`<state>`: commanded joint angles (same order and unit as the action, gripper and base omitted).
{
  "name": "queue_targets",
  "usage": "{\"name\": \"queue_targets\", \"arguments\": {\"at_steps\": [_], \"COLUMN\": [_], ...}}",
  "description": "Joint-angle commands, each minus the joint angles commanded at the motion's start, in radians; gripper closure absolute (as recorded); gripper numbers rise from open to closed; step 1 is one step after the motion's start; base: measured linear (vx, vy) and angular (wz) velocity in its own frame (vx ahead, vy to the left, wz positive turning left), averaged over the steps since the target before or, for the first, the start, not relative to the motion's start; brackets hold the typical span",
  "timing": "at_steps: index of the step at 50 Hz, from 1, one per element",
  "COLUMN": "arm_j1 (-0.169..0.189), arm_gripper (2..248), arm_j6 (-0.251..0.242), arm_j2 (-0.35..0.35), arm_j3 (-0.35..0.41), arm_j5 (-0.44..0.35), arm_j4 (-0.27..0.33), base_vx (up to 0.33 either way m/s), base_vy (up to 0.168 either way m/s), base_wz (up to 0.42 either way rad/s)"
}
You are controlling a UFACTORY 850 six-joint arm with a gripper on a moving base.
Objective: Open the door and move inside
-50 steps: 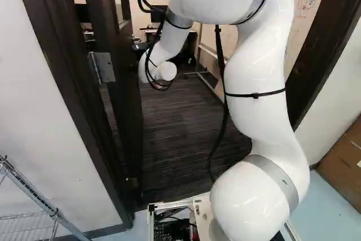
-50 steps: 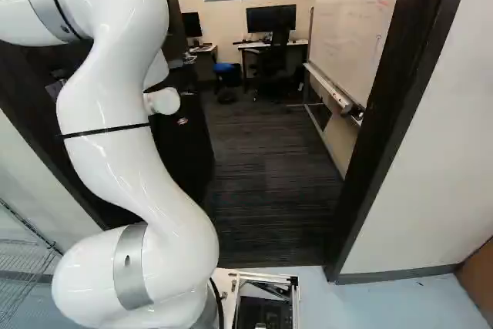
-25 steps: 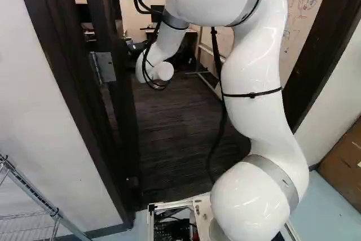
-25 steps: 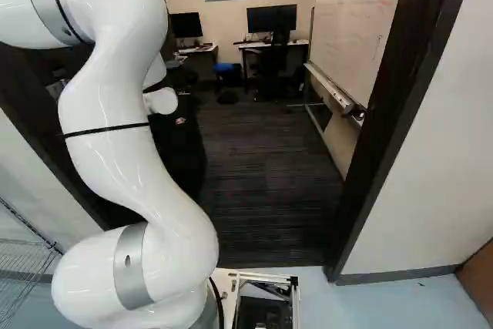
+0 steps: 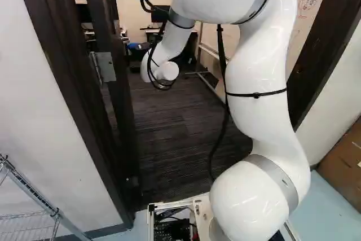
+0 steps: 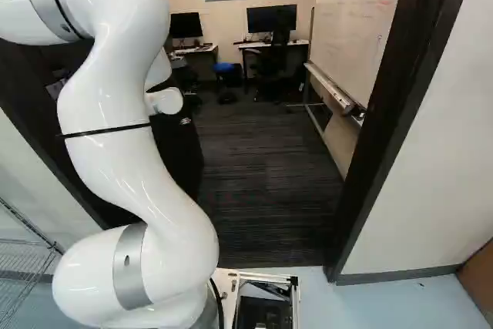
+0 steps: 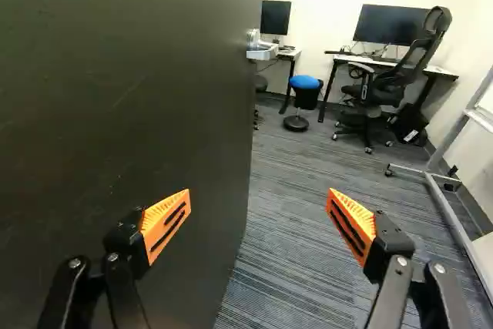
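The dark door (image 5: 121, 114) stands swung inward at the left of the doorway in the left base view, and its panel (image 6: 179, 148) shows behind my arm in the right base view. In the wrist view the door (image 7: 131, 98) fills the space ahead of one finger, with its free edge between the two fingers' lines. A silver handle (image 7: 262, 50) sits near that edge, ahead of the gripper. My gripper (image 7: 258, 204) is open wide with nothing between its orange pads; the other finger faces carpet. Whether a finger touches the door I cannot tell. The wrist hides the gripper in both base views.
The dark door frame (image 6: 400, 125) stands on the right. Beyond lie carpet (image 6: 262, 167), a wheeled whiteboard (image 6: 354, 28), desks with monitors, an office chair (image 7: 393, 75) and a blue-topped stool (image 7: 304, 94). A wire rack (image 5: 34, 196) stands near left.
The door has swung farther inward, its free edge shifting left in both base views. My arm's wrist moved slightly left, then back to the right. The base has not visibly moved.
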<state>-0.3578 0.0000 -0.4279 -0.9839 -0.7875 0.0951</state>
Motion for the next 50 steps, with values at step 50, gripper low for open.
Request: {"name": "queue_targets", "arguments": {"at_steps": [50], "arm_j1": [0.127], "arm_gripper": [3], "arm_j6": [0.000], "arm_j2": [0.079], "arm_j3": [0.097], "arm_j5": [0.000], "arm_j4": [0.000], "base_vx": [0.000], "base_vy": [0.000], "base_wz": [0.000]}}
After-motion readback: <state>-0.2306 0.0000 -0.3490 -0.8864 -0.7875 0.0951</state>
